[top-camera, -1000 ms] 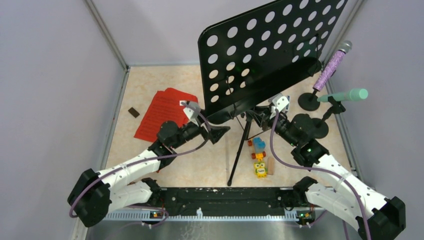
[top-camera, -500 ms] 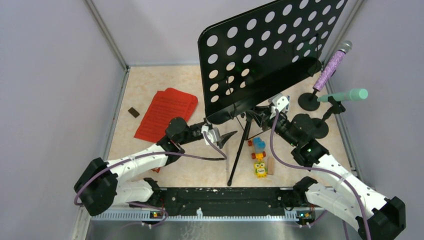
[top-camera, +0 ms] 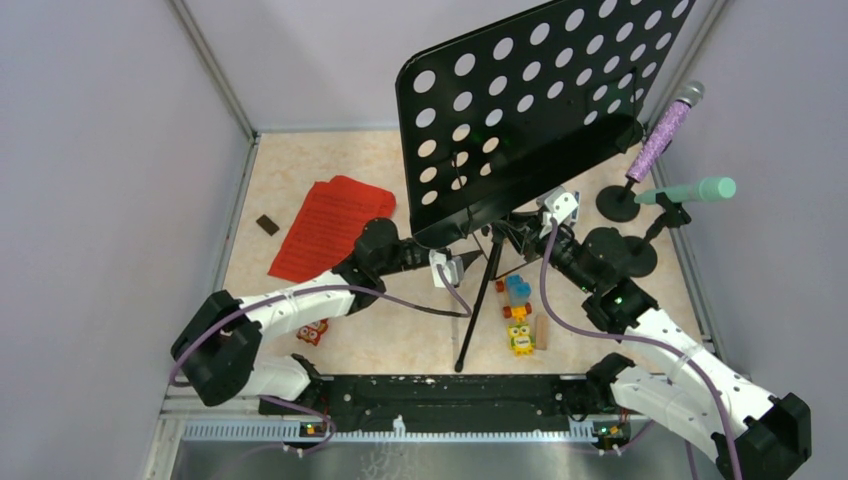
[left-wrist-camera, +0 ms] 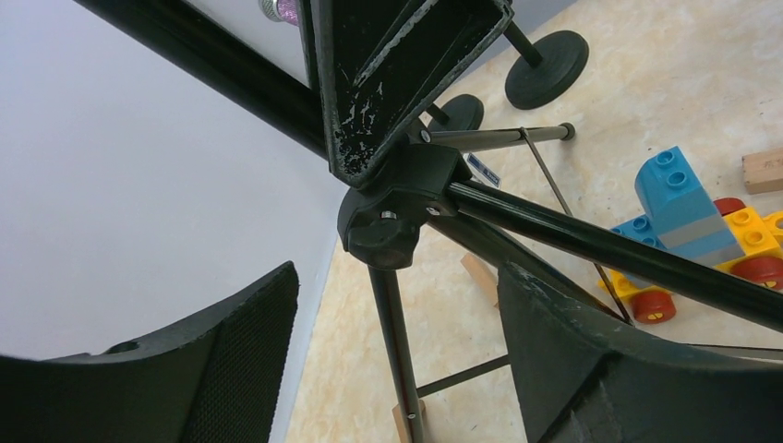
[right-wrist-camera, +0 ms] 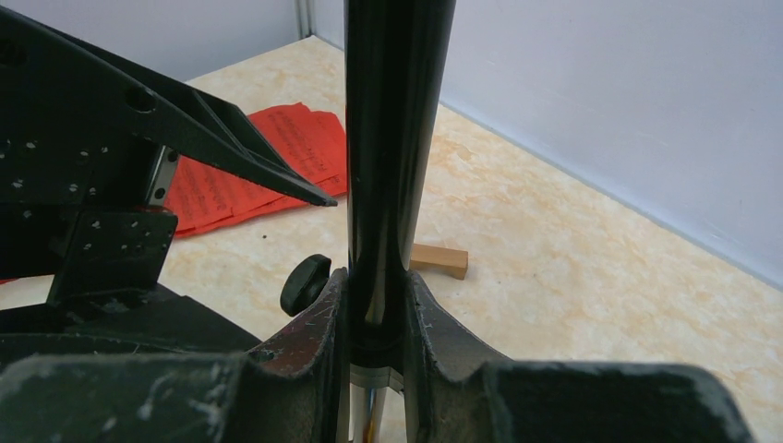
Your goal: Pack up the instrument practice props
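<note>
The black perforated music rack (top-camera: 530,110) stands on its tripod in the middle of the table. My right gripper (right-wrist-camera: 377,295) is shut on its upright pole (right-wrist-camera: 388,138) just under the rack. My left gripper (left-wrist-camera: 399,277) is open, and one thin tripod leg (left-wrist-camera: 395,341) runs between its fingers (left-wrist-camera: 231,360) below the hub (left-wrist-camera: 397,198), touching neither. From above, the left gripper (top-camera: 462,268) sits at the front leg (top-camera: 478,305). Red sheet-music pages (top-camera: 330,225) lie at the left. The purple microphone (top-camera: 665,130) and the mint-green microphone (top-camera: 690,190) sit in their round-based holders (top-camera: 618,203) at the right.
Toy bricks (top-camera: 517,293), a yellow owl figure (top-camera: 520,338) and a wooden block (top-camera: 543,333) lie beside the front tripod leg. A small red figure (top-camera: 313,331) lies under my left arm. A dark little block (top-camera: 267,224) lies by the left wall.
My left arm has swung right, from beside the red pages to the tripod's front leg, and its jaws have narrowed a little. The right arm has not moved.
</note>
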You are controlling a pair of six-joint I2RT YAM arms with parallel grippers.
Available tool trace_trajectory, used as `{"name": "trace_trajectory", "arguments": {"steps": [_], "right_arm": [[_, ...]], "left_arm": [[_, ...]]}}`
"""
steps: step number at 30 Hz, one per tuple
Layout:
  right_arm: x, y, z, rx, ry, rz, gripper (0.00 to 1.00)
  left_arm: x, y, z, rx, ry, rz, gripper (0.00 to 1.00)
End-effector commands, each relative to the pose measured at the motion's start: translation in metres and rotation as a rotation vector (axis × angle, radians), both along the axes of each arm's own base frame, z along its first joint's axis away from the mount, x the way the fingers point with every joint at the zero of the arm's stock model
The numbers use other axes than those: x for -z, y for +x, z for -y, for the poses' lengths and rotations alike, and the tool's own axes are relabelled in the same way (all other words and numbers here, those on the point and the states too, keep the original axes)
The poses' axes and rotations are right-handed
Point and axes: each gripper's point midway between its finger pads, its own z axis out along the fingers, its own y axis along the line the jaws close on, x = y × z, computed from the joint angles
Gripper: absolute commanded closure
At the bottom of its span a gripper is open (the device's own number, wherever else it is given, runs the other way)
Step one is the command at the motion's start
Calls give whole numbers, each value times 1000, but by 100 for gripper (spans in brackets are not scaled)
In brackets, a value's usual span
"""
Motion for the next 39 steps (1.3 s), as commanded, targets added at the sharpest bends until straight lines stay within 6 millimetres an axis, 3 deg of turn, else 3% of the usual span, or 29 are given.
{"name": "trace_trajectory", "arguments": {"steps": [1,7,15,18,29,32,37,39], "right_arm": [[26,-12,-11,-83,-65,-46,100],[26,-12,-10,-81,-65,-44,100],[25,-12,-10,-78,-63,-41,100],[25,-12,-10,-78,-63,-38,100],[25,-13,-9,-76,-61,-35,100],[24,-13,-9,-77,-58,-33,100],[24,-13,-8,-74,-57,-33,100],[25,-13,-9,-74,-56,-34,100]], "left_arm": [[-18,0,10,35,-22,61,21],[-15,3,15,48,-1,58,38],[-18,7,21,54,4,67,43],[-16,6,24,70,19,56,49],[-12,7,26,71,28,-4,80],[-10,10,25,43,5,-95,84],[-6,25,22,-90,-113,-427,100],[-2,25,20,-123,-172,-556,100]]}}
